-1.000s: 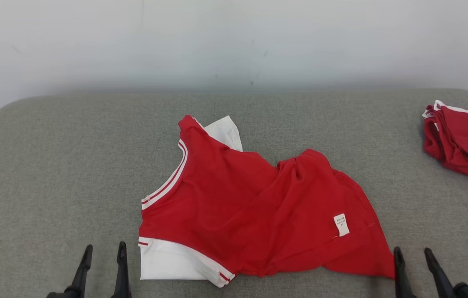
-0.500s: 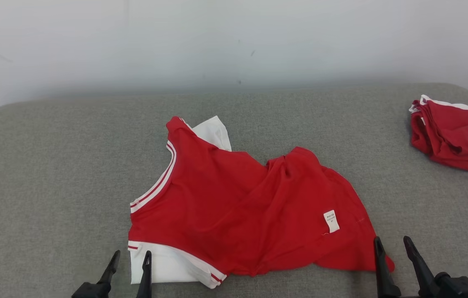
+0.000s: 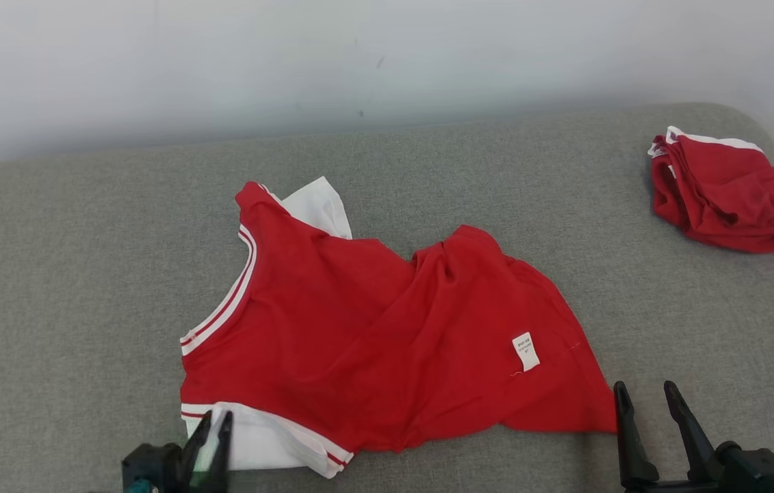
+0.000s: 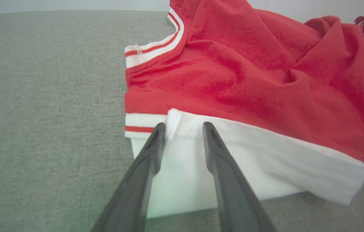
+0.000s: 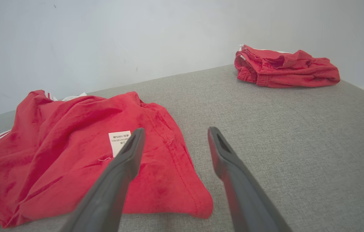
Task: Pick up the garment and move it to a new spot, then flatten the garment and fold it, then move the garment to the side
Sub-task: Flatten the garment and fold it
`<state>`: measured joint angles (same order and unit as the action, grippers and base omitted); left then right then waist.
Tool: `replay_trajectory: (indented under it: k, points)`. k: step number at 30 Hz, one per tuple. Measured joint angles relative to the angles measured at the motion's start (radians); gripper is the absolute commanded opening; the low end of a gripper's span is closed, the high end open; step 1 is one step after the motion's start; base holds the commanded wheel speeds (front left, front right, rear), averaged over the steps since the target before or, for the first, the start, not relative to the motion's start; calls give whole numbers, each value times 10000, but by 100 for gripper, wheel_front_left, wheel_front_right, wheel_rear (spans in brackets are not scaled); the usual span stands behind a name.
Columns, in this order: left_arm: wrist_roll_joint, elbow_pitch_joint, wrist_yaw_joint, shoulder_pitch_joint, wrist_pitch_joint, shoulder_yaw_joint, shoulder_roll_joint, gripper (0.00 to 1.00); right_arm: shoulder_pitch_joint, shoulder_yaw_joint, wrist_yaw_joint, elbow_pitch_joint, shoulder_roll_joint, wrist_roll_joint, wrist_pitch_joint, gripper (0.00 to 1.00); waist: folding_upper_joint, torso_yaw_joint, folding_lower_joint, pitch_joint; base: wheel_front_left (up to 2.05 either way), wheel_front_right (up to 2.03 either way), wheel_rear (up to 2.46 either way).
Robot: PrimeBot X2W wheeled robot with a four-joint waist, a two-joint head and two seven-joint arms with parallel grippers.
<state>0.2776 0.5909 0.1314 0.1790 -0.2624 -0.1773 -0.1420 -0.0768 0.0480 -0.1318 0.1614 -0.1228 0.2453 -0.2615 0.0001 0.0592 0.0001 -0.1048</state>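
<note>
1. Head view: the red T-shirt [image 3: 359, 329] is lying rumpled at the middle of the grey cloth-covered tabletop [image 3: 72, 274]. Its striped neckband [image 3: 222, 308] is facing the robot's left and its hem is trailing off to the right. A white care label [image 3: 525, 351] is showing face up near that hem.
2. Head view: one white sleeve [image 3: 315, 209] is poking out from under the far shoulder. The other, the near sleeve [image 3: 263, 445], is lying flat at the shirt's near-left corner.
3. Head view: the left jaws are sitting low over the near sleeve, drawn fairly close together. The right jaws are standing spread wide over bare tabletop, just beside the near-right corner of the hem.
4. Head view: a second red and white garment heap [image 3: 729, 192] is sitting bunched at the far right of the tabletop, well apart from the T-shirt. A pale wall [image 3: 359, 55] is running behind it all.
5. Left wrist view: the left jaws are lying across the near sleeve [image 4: 265, 167] with a small raised ridge of white cloth between their tips, next to the striped cuff [image 4: 140, 124]. A gap is showing between them, and I cannot tell whether they are pinching the cloth. The red body [image 4: 249, 64] is rising in folds just beyond them.
6. Right wrist view: the right jaws are released, holding nothing. One is overlapping the red hem [image 5: 169, 180] beside the care label [image 5: 118, 141], and the other is over bare grey cloth [image 5: 297, 135]. The garment heap [image 5: 284, 67] is lying far off by the wall.
</note>
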Motion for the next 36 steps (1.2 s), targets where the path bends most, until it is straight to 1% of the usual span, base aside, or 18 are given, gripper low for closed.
replay_trajectory:
  k: [5, 7, 11, 13, 17, 25, 26, 27, 28, 29, 34, 36]
  points:
    - [67, -368, 0, 14, -2, -196, -82, 0, -42, 104, 0, -17, 40, -21, 0, 100, 0, -138, 0, 62, 0, 0, 0]
    - [46, -782, 0, -174, -2, -424, -150, 0, -53, 105, 0, -13, 56, -21, 0, 100, 0, -219, 0, 109, 0, 0, 0]
    - [-10, -2025, 2, -1060, -2, -1047, -341, 0, -77, 178, 0, -46, 75, -19, 0, 100, -1, -395, -1, 191, 0, 0, 0]
    - [-36, -2385, 2, -1587, -2, -1335, -493, 0, -115, 222, 0, -56, 86, -12, 0, 100, 0, -502, 0, 207, 0, 0, 0]
    - [58, -2487, 2, -2258, -2, -1452, -708, 0, -167, 211, 0, -31, 130, -4, 0, 100, -1, -714, -1, 224, 0, 0, 0]
    - [222, -2347, 2, -2859, -2, -1152, -610, 0, -220, 192, 0, 105, 71, 10, 0, 100, 0, -836, 0, 336, 0, 0, 0]
    - [247, -2295, 2, -2900, -2, -1127, -602, 8, -224, 194, 0, 128, 56, 12, 0, 100, 0, -835, -1, 363, 0, 0, 0]
    - [255, -2259, 2, -2963, -2, -1095, -585, 24, -238, 205, 0, 140, 48, 13, 0, 100, 0, -835, 0, 391, 0, 0, 0]
    - [245, -2238, 2, -2996, 0, -1053, -566, 51, -258, 222, 0, 153, 42, 17, 0, 100, 0, -840, 0, 420, 0, 0, 0]
    - [228, -2243, 2, -3030, -2, -1005, -548, 100, -278, 253, 0, 173, 42, 23, 0, 100, 0, -848, -1, 452, 0, 0, 0]
    - [203, -2493, 2, -3091, -2, -763, -433, 100, -359, 257, 0, 226, 52, 23, 0, 100, 0, -879, -1, 608, 0, 0, 0]
    - [174, -2823, 2, -3174, -2, -401, -293, 100, -375, 251, 0, 236, 61, 23, 0, 100, -1, -894, -1, 690, 0, 0, 0]
